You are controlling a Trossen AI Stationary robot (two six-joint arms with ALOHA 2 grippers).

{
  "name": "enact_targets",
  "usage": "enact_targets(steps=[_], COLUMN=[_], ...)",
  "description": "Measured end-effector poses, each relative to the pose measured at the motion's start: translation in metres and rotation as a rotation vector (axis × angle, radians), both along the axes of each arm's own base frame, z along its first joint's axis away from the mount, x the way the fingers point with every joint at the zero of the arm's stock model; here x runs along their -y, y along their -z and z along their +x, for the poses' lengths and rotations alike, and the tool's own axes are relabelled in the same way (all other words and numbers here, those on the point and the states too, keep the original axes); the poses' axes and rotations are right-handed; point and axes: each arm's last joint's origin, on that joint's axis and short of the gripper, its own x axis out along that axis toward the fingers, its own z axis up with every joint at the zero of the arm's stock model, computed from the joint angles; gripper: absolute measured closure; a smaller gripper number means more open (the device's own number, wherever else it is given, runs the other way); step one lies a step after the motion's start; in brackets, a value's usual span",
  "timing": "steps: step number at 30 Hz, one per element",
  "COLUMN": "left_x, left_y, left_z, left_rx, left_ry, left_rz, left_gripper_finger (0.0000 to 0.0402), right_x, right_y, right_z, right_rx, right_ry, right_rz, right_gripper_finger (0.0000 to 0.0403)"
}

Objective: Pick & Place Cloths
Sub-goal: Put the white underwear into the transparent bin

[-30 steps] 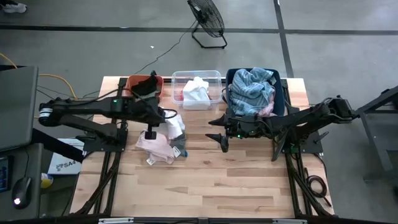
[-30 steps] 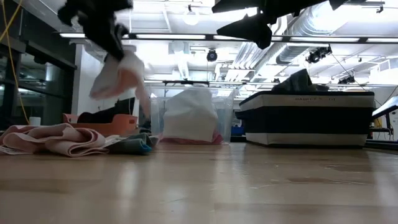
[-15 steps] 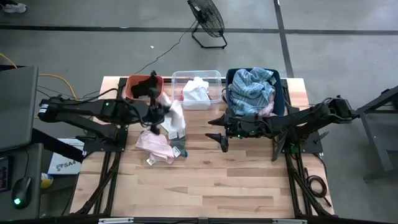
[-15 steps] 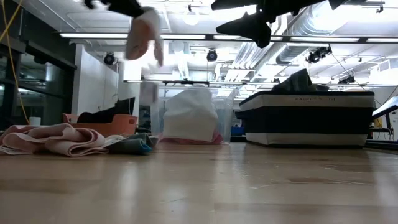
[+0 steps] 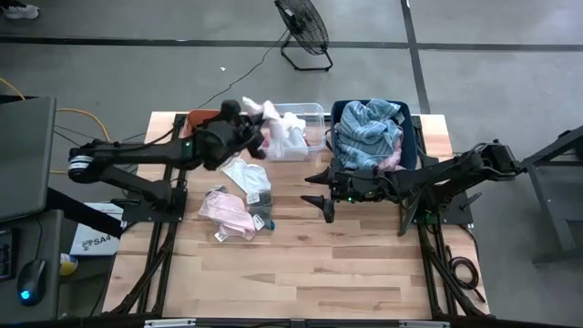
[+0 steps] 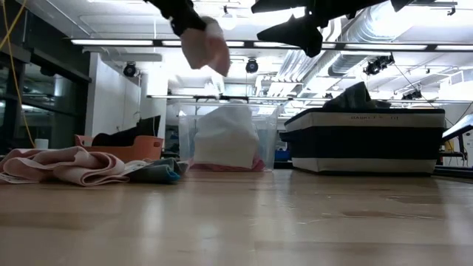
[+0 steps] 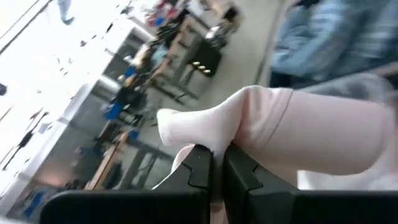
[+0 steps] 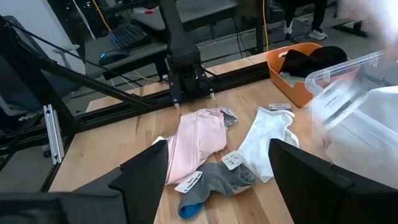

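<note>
Left gripper (image 5: 258, 128): raised above the table's far edge, at the left side of the clear bin; its fingers (image 7: 200, 167) are pinched tight on a pale pink cloth (image 7: 292, 134). In the low view the cloth hangs from the gripper high above the bins.
Right gripper (image 5: 321, 196): hovers over the table just in front of the blue bin, fingers spread wide and holding nothing.
Clear bin (image 5: 314, 109): middle of the far edge, with a white cloth (image 5: 290, 135) heaped inside and something dark red low in its left side.
Orange bin (image 5: 195, 118): far edge, left of the clear bin, partly hidden by the left arm; a black cloth (image 8: 311, 57) lies in it.
Blue bin (image 5: 412, 137): far edge, right of the clear bin; a blue-striped cloth (image 5: 367, 129) is piled in it, with a bit of pink showing at the near right.
Loose cloths on the table: left of centre, in front of the orange and clear bins. A small white cloth (image 5: 248, 177) lies flat nearest the bins. A folded pink cloth (image 5: 228, 212) lies just in front of it, toward the left edge. A grey cloth (image 5: 262, 219) touches the pink one on its right side.
Table (image 5: 346, 264): light wood planks; the near half is bare.
</note>
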Motion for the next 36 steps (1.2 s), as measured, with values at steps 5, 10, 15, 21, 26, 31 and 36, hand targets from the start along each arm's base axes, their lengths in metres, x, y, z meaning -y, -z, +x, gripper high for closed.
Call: enact_targets(steps=[5, 10, 15, 21, 26, 31, 36], left_x=[-0.029, -0.050, -0.064, -0.080, -0.089, -0.094, -0.097], left_y=[0.008, 0.023, 0.038, 0.059, 0.084, 0.112, 0.135], left_z=[0.010, 0.015, 0.017, 0.025, 0.040, 0.055, 0.065], left_rx=[0.027, 0.022, 0.054, 0.122, 0.109, 0.069, 0.043], left_ry=[-0.088, -0.093, -0.108, -0.119, -0.109, -0.136, -0.126], left_rz=[0.004, -0.082, -0.214, -0.385, -0.473, -0.527, -0.603], left_gripper_finger=[0.0394, 0.0394, 0.0394, 0.0394, 0.0394, 0.0394, 0.0393], right_x=[0.000, 0.000, 0.000, 0.000, 0.000, 0.000, 0.000], right_y=[0.000, 0.000, 0.000, 0.000, 0.000, 0.000, 0.000], right_z=[0.000, 0.000, 0.000, 0.000, 0.000, 0.000, 0.000], right_rx=[-0.002, -0.002, -0.002, -0.002, -0.003, -0.002, -0.004], right_ry=[-0.004, -0.004, -0.004, -0.004, -0.004, -0.004, -0.004], right_rz=[-0.017, -0.017, -0.017, -0.018, -0.017, -0.017, -0.017], right_gripper_finger=[0.0133, 0.0133, 0.0133, 0.0133, 0.0133, 0.0133, 0.0133])
